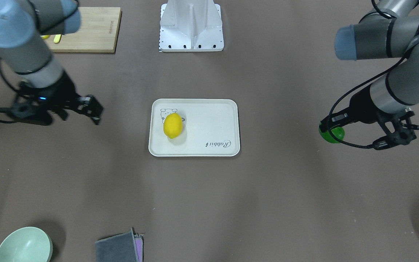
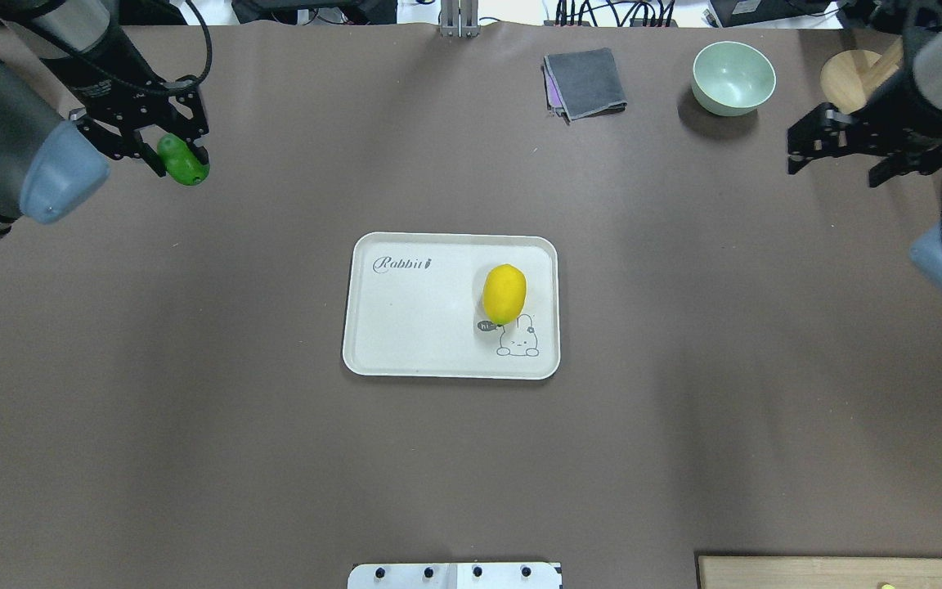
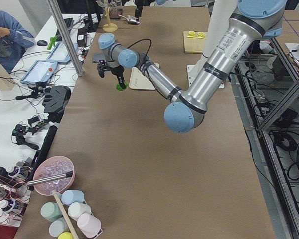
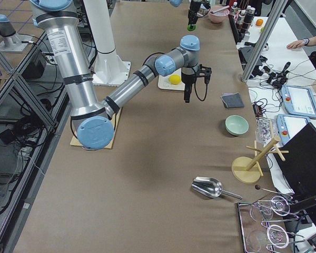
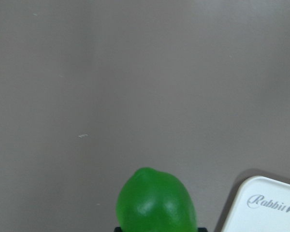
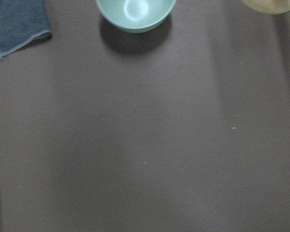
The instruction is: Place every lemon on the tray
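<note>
Upper left, the left pincer (image 2: 178,157) clamps the green lemon (image 2: 185,168), well apart from the central tray (image 2: 414,327) (yellow lemon (image 2: 504,293) aboard); the right pincer (image 2: 798,151), near the bowl (image 2: 733,78), is open.

Opposed overhead and front cameras, probably side ones, share the tray (image 2: 422,335).

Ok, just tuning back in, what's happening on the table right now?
The left gripper is shut on the green lemon, out over the table well clear of the tray; the lemon is lifted. The yellow lemon lies on the tray, beside the small drawing. The right gripper is open and empty, off to the other side near the green bowl. One lemon is placed, one is left to bring over.
</note>
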Robot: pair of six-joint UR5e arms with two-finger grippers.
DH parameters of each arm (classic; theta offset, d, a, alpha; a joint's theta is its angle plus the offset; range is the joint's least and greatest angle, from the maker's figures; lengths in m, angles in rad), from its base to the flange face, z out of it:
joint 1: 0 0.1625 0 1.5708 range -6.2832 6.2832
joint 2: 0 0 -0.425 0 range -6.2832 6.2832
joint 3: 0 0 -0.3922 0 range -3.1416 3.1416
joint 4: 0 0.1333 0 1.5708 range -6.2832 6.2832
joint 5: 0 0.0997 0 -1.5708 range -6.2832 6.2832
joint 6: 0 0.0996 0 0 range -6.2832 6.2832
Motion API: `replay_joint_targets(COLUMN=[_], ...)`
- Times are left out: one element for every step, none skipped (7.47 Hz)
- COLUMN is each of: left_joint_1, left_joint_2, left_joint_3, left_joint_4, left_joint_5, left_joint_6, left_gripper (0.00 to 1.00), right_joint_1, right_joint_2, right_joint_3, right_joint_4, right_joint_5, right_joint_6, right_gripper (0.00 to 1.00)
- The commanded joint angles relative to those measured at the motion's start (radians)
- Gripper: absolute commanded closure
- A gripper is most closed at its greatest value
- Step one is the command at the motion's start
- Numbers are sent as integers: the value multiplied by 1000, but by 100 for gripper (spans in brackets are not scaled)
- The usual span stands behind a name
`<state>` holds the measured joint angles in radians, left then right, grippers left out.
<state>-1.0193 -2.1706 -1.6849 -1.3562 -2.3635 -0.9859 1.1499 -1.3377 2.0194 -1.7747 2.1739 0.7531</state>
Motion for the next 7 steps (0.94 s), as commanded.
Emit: replay_joint_targets(left_joint_1=[121,128,131,162,191,211,250], left_joint_2=[-96,-150,-181,-182,-190,-208,-222], left_joint_3=[20,74,120,152,189,210,226], left_joint_4=[-6,-8,-27,-102,-156,-167,-172], left_joint_5=[116,116,116,116,119,159,190], left_joint_6=[-101,-126,-140,-195,-241,-255,-289], left_gripper=[100,100,100,100,100,100,100], right_joint_1=[217,299,345,349,349,349,349], right_joint_2=[-127,-146,-165,-188,-202,-224,-228], right_joint_3=[-43,-113,-190,-230,-257,-292,-330], right_joint_4=[-63,-61,-51,-48,-7,65,117], right_joint_5=[7,30,68,84,86,104,113], right_joint_6=[-421,-578,-657,-663,-663,-655,-653], right_gripper=[0,0,0,0,0,0,0])
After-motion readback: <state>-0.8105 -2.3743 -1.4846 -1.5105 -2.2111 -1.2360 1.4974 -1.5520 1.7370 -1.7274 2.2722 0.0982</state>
